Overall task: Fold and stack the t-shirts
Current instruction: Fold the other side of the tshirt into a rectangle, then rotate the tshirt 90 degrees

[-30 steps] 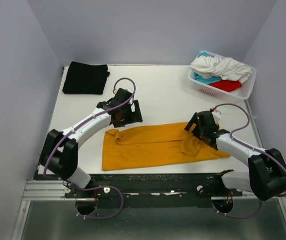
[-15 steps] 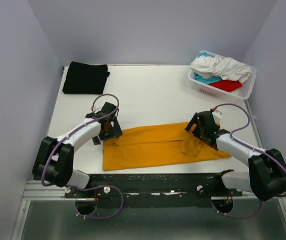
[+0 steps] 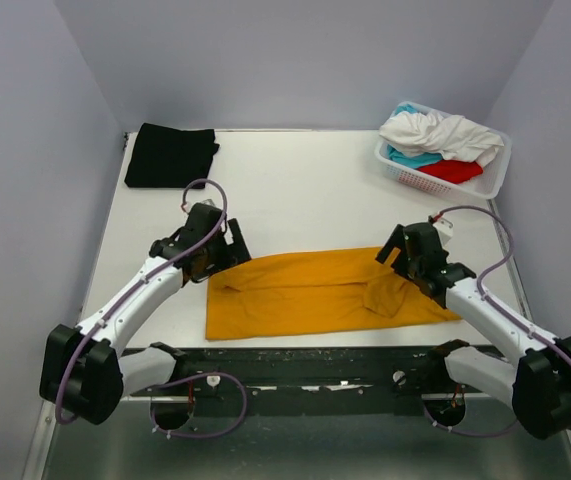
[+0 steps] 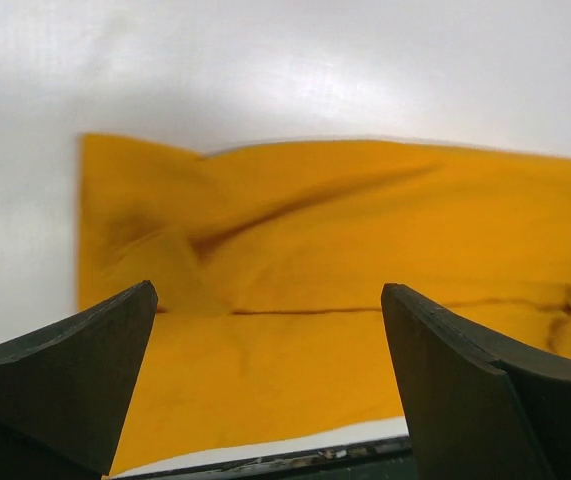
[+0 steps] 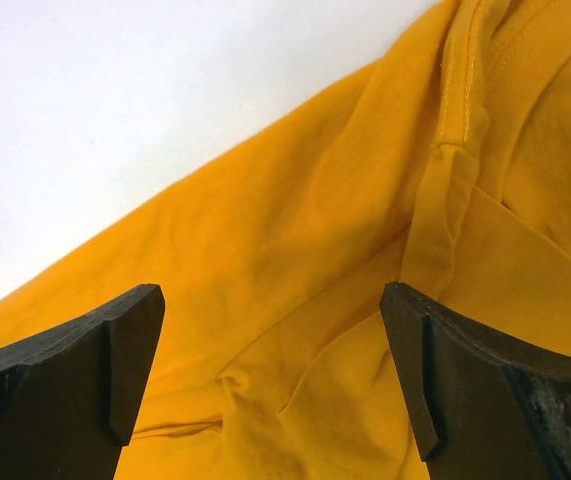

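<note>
- One orange shirt (image 3: 305, 295) lies spread on the table (image 3: 305, 190), near the front edge
- One black shirt (image 3: 170, 155) sits folded in the far left corner
- One basket (image 3: 493, 180) holds one white shirt (image 3: 440, 132), one teal shirt (image 3: 412, 157) and one red shirt (image 3: 453, 170)
- The left gripper (image 3: 227, 250) is at the orange shirt's far left corner, and the right gripper (image 3: 405, 262) is over its right end
- Both have fingers spread wide and hold nothing, with orange cloth showing between them
</note>
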You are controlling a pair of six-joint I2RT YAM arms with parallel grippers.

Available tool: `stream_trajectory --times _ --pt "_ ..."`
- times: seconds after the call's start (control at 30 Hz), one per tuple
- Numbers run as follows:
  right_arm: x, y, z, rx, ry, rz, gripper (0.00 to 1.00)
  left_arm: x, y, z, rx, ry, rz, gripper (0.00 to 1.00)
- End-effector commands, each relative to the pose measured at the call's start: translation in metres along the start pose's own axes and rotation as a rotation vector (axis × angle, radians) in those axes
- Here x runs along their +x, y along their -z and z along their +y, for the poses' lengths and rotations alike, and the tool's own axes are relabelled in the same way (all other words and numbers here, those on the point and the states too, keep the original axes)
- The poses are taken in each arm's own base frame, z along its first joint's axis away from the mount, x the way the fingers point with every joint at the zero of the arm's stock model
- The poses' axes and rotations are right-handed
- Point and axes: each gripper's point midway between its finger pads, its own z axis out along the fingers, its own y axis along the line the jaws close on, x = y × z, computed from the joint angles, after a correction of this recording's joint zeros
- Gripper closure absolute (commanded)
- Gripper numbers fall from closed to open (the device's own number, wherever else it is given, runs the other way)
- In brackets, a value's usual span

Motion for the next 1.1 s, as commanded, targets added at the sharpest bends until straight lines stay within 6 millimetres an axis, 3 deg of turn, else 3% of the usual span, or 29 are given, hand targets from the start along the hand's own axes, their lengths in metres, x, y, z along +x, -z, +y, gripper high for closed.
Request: stream_trajectory --times 0.0,0.1,0.23,0.4,0.5,0.57,0.67,0.8,0.87,1.0,1.07 --pt "-0.013 0.012 0.001 0.003 -0.012 -0.029 0.00 -0.006 0.028 -0.095 0.421 -0.193 -0.027 0.01" --pt "-0.006 0.006 0.000 0.014 -0.021 -0.004 0.00 0.006 0.011 -0.096 0.365 -0.212 0.034 0.01" --pt "0.004 -0.006 0.003 0.043 -0.021 0.060 0.00 0.024 -0.022 -0.078 0.249 -0.183 0.120 0.01" --pt "0.006 -0.015 -0.007 0.138 0.110 0.119 0.00 0.059 -0.051 -0.031 0.048 -0.142 0.232 0.01" --pt "0.005 -0.008 -0.026 0.223 0.147 0.122 0.00 0.076 -0.053 -0.005 -0.033 -0.114 0.255 0.01" --pt "0.010 -0.001 -0.025 0.200 0.140 0.140 0.00 0.080 -0.053 0.008 -0.073 -0.096 0.245 0.01" --pt "0.018 0.012 -0.004 0.062 0.139 0.184 0.00 0.089 -0.052 0.011 -0.055 -0.071 0.253 0.01" --pt "0.034 0.029 0.053 -0.224 0.175 0.263 0.00 0.085 -0.051 0.008 -0.047 -0.058 0.237 0.01" --pt "0.040 0.034 0.071 -0.272 0.213 0.264 0.00 0.083 -0.050 0.004 -0.027 -0.053 0.228 0.01" --pt "0.058 0.026 0.089 -0.282 0.279 0.278 0.00 0.077 -0.048 -0.003 0.000 -0.045 0.204 0.01" --pt "0.068 0.017 0.088 -0.240 0.269 0.302 0.00 0.075 -0.046 -0.004 0.001 -0.039 0.200 0.01"
